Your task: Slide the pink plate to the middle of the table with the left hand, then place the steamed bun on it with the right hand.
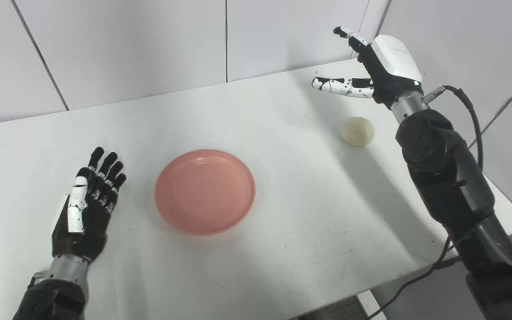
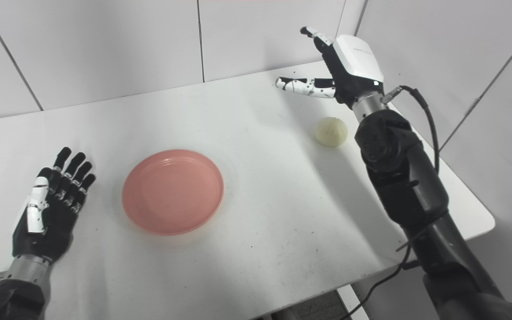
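The pink plate (image 1: 205, 191) lies flat near the middle of the white table (image 1: 282, 231), empty. The steamed bun (image 1: 357, 131), pale and round, sits on the table at the right, close to the right edge. My left hand (image 1: 88, 202) is open, palm up, resting on the table a short way left of the plate, not touching it. My right hand (image 1: 371, 66) is open, raised above the far right of the table, behind and above the bun, fingers spread and empty.
The table's right edge (image 1: 511, 209) and front edge run close to my right arm (image 1: 442, 178). A black cable (image 1: 471, 115) loops beside the right forearm. White tiled walls stand behind the table.
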Motion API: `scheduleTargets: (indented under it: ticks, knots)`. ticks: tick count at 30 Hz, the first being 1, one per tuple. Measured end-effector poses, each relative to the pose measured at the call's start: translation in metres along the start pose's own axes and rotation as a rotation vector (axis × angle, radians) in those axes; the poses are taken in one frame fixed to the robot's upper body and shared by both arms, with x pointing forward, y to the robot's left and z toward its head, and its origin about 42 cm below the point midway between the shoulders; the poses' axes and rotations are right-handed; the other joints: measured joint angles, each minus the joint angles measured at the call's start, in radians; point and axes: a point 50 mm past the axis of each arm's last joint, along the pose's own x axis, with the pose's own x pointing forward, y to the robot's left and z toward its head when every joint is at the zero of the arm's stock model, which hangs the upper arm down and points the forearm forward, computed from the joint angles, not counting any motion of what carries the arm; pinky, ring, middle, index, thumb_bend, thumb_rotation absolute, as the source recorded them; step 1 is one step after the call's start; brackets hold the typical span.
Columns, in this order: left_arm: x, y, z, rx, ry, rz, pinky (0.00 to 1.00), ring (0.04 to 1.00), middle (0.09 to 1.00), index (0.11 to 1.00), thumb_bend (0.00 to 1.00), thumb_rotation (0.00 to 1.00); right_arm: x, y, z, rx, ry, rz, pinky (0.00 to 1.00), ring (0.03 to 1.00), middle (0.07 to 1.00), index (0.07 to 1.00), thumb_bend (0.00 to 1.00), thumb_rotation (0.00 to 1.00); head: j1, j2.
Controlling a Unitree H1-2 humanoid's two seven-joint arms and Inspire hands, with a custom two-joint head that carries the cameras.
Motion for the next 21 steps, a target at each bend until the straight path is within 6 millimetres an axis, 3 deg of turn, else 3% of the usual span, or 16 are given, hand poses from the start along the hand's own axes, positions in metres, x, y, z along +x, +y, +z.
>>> scheduleTargets:
  ticks: [11, 16, 21]
  knots:
    - [-0.002, 0.005, -0.001, -0.023, -0.002, -0.010, 1.00, 0.999, 0.989, 0.994, 0.37, 1.00, 0.011, 0.008, -0.043, -0.077, 0.154, 0.142, 0.75, 0.898, 0.943, 0.927, 0.99, 0.57, -0.008, 0.009]
    - [-0.002, 0.006, 0.000, -0.023, -0.003, -0.011, 1.00, 0.999, 0.988, 0.995, 0.37, 1.00, 0.014, 0.023, -0.064, -0.122, 0.226, 0.193, 0.74, 0.891, 0.938, 0.919, 0.99, 0.57, 0.000, 0.014]
    - [-0.003, 0.008, 0.000, -0.022, -0.003, -0.010, 1.00, 0.991, 0.984, 0.994, 0.37, 1.00, 0.015, 0.036, -0.070, -0.166, 0.249, 0.229, 0.73, 0.887, 0.932, 0.911, 0.98, 0.56, -0.003, 0.018]
